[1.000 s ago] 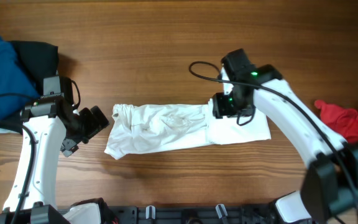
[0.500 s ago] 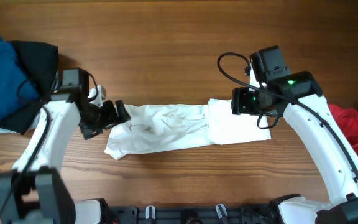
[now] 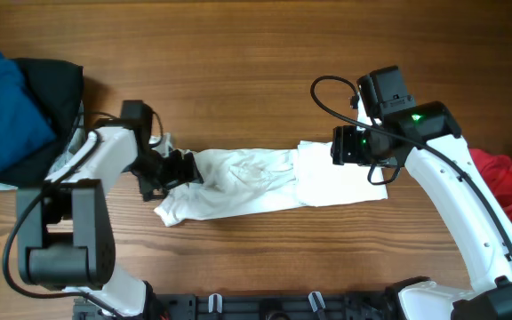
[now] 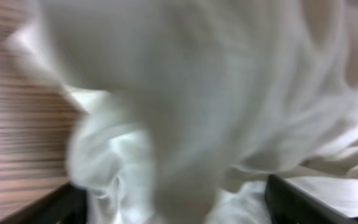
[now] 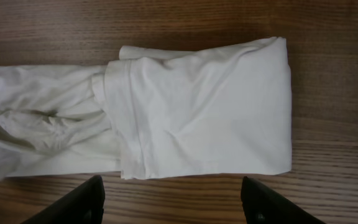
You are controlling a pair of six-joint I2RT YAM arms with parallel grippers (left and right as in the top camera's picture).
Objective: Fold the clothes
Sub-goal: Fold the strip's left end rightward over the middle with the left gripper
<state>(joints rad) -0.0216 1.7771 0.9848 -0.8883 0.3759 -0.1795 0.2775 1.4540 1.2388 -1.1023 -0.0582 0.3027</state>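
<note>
One white T-shirt [image 3: 247, 185] | right end folded | left end effector [image 3: 185, 169] touching it

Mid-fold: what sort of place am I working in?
Probably a lab-style robot workstation, not a home: wood-grain table, left arm and right arm based at one edge, spare garments heaped at the sides: blue and black pile, red garment.

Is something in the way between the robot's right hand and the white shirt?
No, nothing visible is. The right gripper hangs open right over the folded end of the white shirt, with only air between them. The red garment lies apart, farther out to the right.
</note>
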